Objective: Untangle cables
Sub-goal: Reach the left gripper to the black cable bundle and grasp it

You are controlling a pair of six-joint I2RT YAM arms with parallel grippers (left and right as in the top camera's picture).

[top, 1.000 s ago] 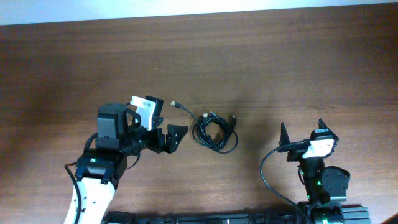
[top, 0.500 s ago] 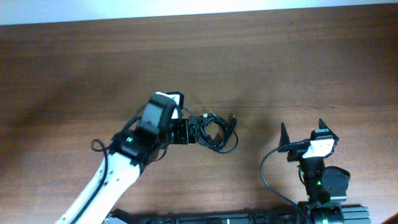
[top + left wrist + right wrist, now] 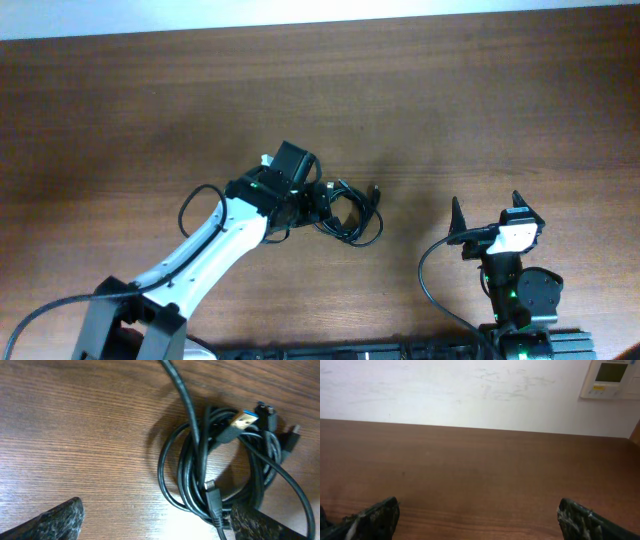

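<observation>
Cables [image 3: 348, 213] lie in one knotted black coil on the brown counter [image 3: 450, 120], with a gold-tipped USB plug [image 3: 245, 420] on top. The left end effector [image 3: 318, 205] hangs over the coil's left edge, fingers spread wide, gripping nothing. The right end effector [image 3: 488, 215] sits well right of the coil, fingers apart and empty.

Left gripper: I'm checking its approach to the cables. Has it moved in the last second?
Yes. The left gripper moved right, reaching the cables, which lie where they lay.
</observation>
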